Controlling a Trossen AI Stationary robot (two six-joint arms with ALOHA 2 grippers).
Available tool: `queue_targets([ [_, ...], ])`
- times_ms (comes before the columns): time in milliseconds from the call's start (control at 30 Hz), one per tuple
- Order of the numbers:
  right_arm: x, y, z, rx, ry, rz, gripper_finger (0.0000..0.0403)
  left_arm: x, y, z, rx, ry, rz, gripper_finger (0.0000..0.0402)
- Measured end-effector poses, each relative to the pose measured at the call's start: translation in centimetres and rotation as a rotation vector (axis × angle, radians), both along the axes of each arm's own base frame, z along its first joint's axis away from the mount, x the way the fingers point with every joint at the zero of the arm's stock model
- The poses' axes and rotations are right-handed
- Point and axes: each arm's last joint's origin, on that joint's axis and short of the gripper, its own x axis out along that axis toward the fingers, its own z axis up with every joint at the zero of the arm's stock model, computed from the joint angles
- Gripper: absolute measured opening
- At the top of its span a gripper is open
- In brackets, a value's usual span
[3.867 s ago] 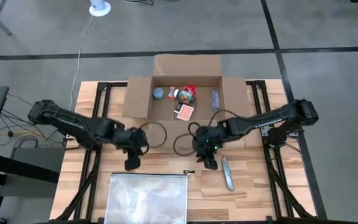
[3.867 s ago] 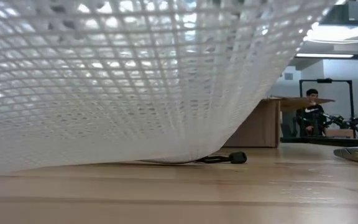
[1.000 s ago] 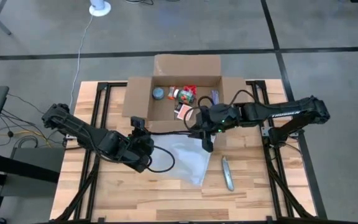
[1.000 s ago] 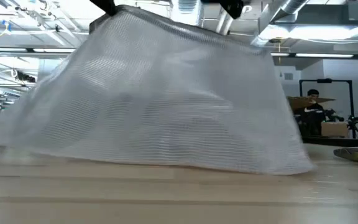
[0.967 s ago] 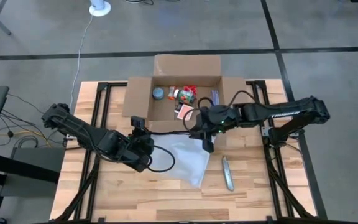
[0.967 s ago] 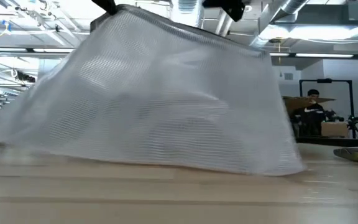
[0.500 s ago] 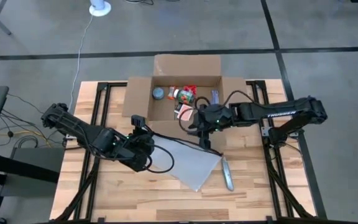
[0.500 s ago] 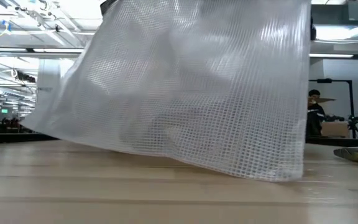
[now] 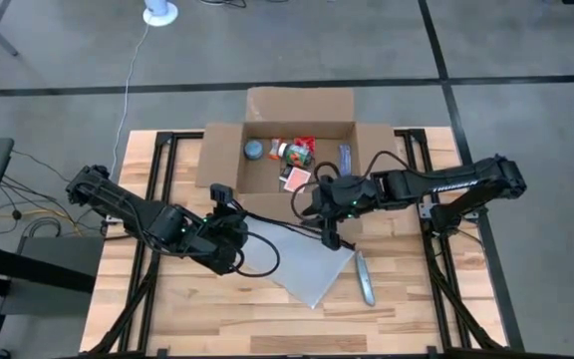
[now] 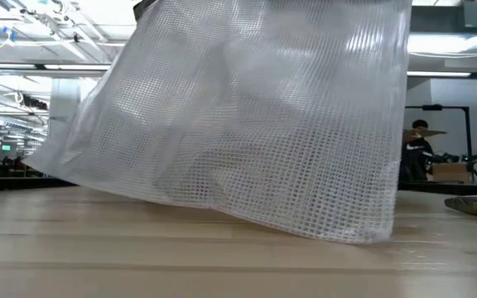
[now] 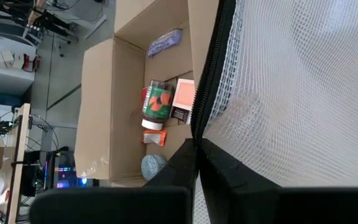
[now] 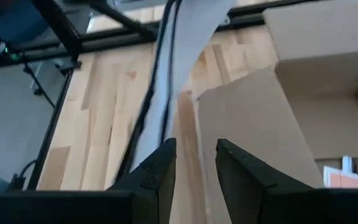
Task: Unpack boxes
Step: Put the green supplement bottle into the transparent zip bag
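The two arms have raised the mesh bag (image 9: 302,261) off the table (image 9: 407,299). The left end effector (image 9: 229,237) grips its zipper edge; the right end effector (image 9: 329,239) has just let go, fingers apart. The open box (image 9: 297,150) sits at the table's far edge, items still inside.

A clear mesh zip bag (image 9: 302,261) hangs tilted above the wooden table (image 9: 417,309), its lower corner near the boards. A grey tool (image 9: 365,278) lies on the table just beside the bag. Far behind, a person (image 10: 415,147) sits in the room.
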Motion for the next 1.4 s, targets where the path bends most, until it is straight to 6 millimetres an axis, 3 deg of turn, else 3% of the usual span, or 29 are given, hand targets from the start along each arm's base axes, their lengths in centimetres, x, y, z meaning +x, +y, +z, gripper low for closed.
queue_targets([
  [533, -0.3, 1.2, -0.2, 0.039, 0.030, 0.039, 0.0102, 0.0, 0.0, 0.0, 0.003, 0.003, -0.003, 0.0000],
  [1000, -0.6, 0.7, -0.8, 0.026, 0.101, 0.023, 0.0102, 0.0, 0.0, 0.0, -0.002, -0.004, 0.001, 0.0000],
  [1300, 1.1, 2.7, -3.6, 0.009, 0.188, 0.074, 0.0102, 0.3, -0.1, 0.1, -0.004, -0.023, -0.011, 0.0000],
  [1400, 1.1, 2.7, -3.7, 0.007, 0.192, 0.076, 0.0102, 0.4, -0.1, 0.2, 0.002, -0.024, -0.020, 0.0000],
])
